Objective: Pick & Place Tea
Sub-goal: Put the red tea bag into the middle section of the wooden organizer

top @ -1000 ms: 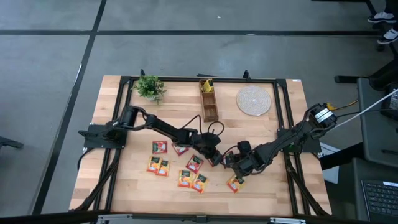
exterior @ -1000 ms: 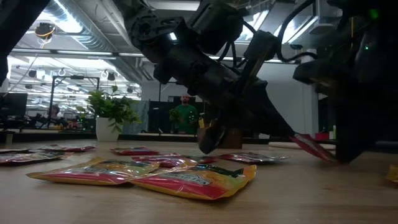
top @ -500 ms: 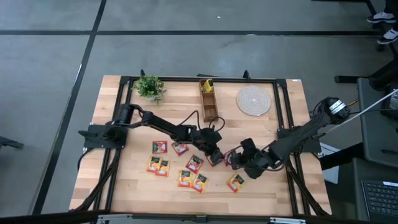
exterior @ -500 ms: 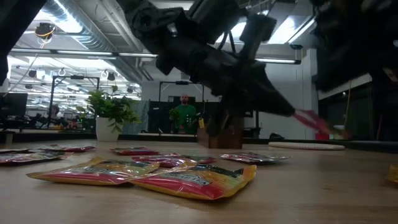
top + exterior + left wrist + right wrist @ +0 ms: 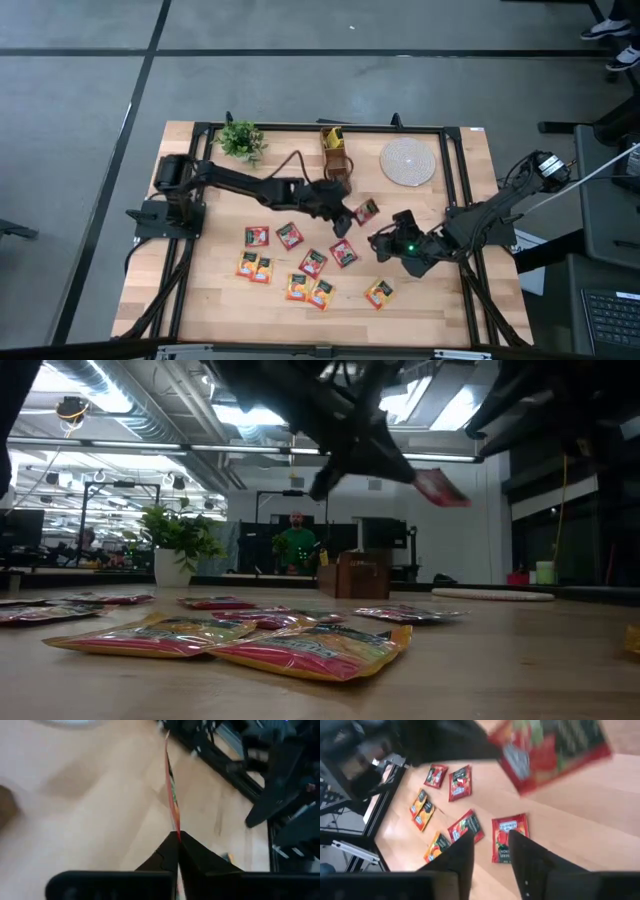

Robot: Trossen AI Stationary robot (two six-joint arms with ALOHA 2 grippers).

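Observation:
My left gripper (image 5: 352, 211) is shut on a red tea sachet (image 5: 367, 211), held in the air between the wooden box and my right gripper; the low view shows the sachet (image 5: 440, 488) well above the table. My right gripper (image 5: 383, 243) hovers open just to the near right of it, touching nothing, and its wrist view shows the held sachet (image 5: 550, 750) close ahead. Several more red and orange sachets (image 5: 313, 262) lie flat on the table, one orange sachet (image 5: 378, 292) apart from the rest on the near side of my right gripper. My left gripper pinches the red sachet by one edge (image 5: 175, 831) between its two fingertips. The sachet sticks out beyond the fingers toward the table's right, seen edge-on in the wrist view. It is lifted clear of the table.
A wooden box (image 5: 336, 165) with yellow sachets in its far end (image 5: 332, 138) stands at the far middle. A small potted plant (image 5: 241, 140) is to its left and a round woven mat (image 5: 408, 161) to its right. Bare wood lies to the near right.
My left gripper has risen with the red sachet and carried it toward the far edge and the wooden box; the sachet went from tilted near the table to well clear of it. My right gripper has risen and drawn back a little toward the far right.

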